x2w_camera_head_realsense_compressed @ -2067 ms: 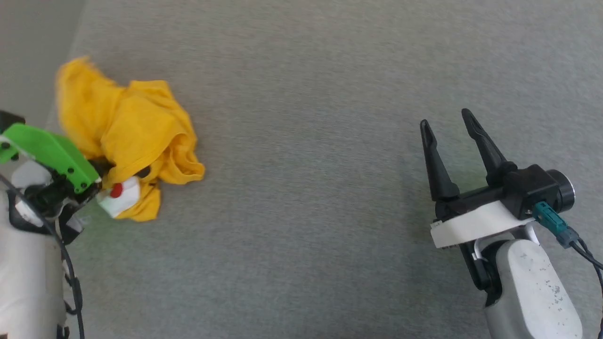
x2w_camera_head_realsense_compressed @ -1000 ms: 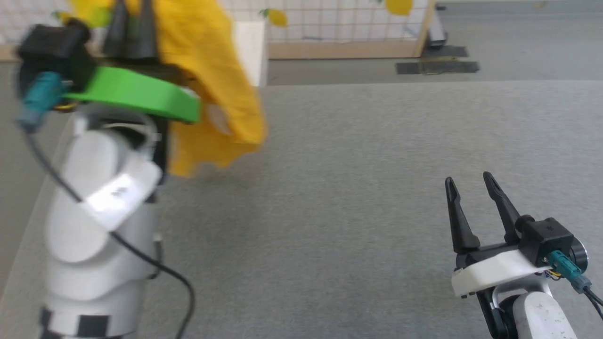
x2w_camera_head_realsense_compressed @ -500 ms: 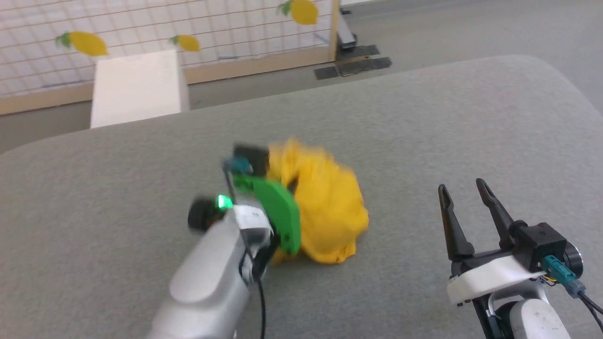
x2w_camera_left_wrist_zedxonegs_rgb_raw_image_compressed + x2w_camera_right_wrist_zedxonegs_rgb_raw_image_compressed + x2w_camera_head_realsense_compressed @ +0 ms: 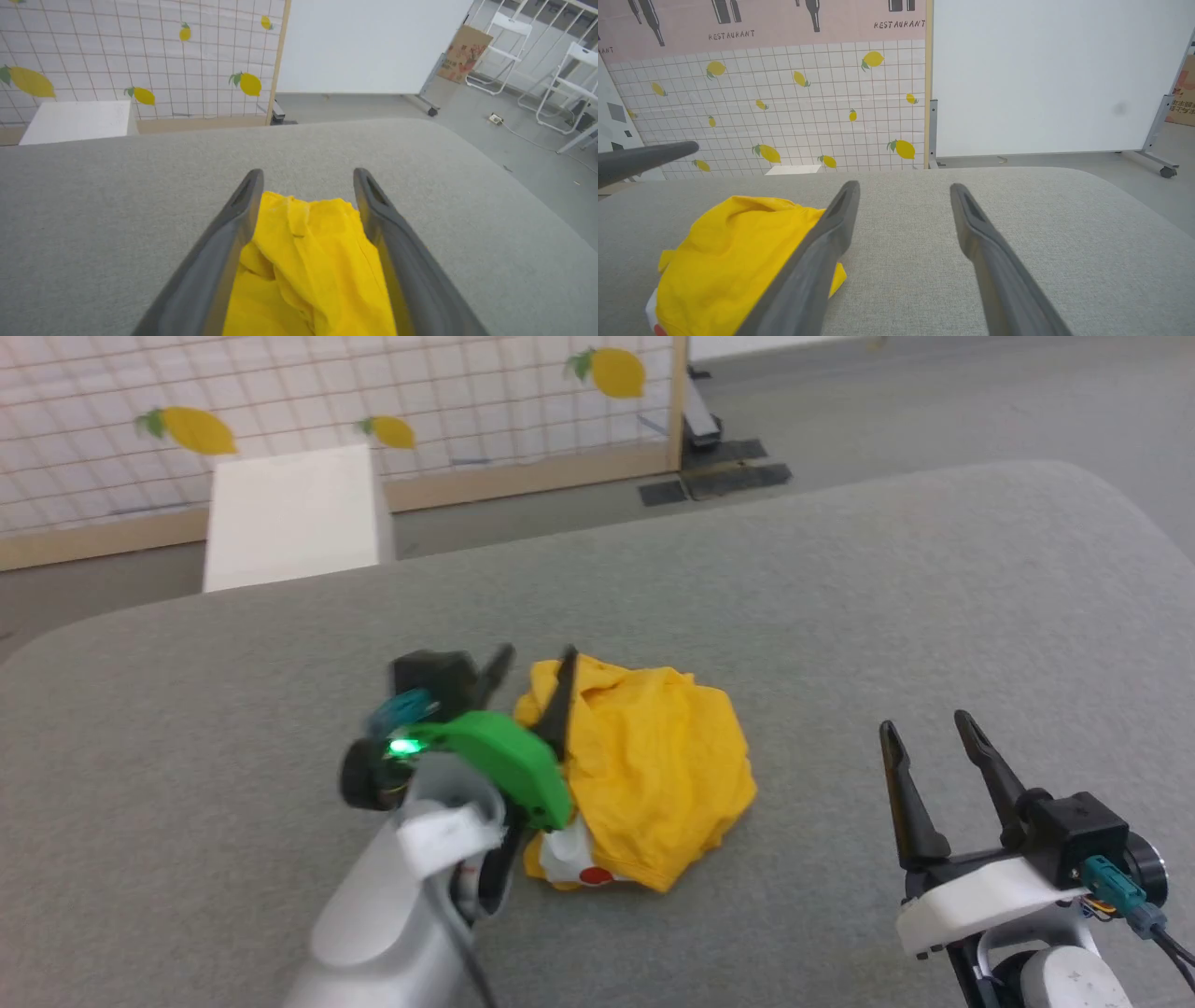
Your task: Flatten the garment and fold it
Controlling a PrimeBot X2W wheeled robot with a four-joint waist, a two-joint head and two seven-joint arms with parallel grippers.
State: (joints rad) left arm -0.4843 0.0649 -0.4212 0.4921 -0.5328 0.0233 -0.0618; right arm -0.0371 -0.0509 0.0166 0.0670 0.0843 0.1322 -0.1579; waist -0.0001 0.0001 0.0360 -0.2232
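The garment (image 4: 653, 775) is a bright yellow heap, crumpled in the middle of the grey table (image 4: 840, 588). A white patch with a red dot (image 4: 574, 868) shows at its near edge. My left gripper (image 4: 537, 658) is open and hovers at the heap's left side. In the left wrist view the yellow cloth (image 4: 303, 261) lies between the spread fingers of the left gripper (image 4: 308, 175), which do not pinch it. My right gripper (image 4: 924, 723) stands open and empty at the lower right, well clear of the cloth. The right wrist view shows the garment (image 4: 728, 252) left of the right gripper (image 4: 904, 187).
Beyond the table's far edge stand a white box (image 4: 294, 513) and a gridded screen with lemon prints (image 4: 327, 392). A white panel on wheels (image 4: 1041, 74) and white chairs (image 4: 504, 51) are farther off. The table's corner curves away at the right (image 4: 1111, 504).
The head camera has swung, so the whole view shifted. My left gripper brought the garment to the table's middle, then opened and let it drop into a heap. The right gripper stayed open.
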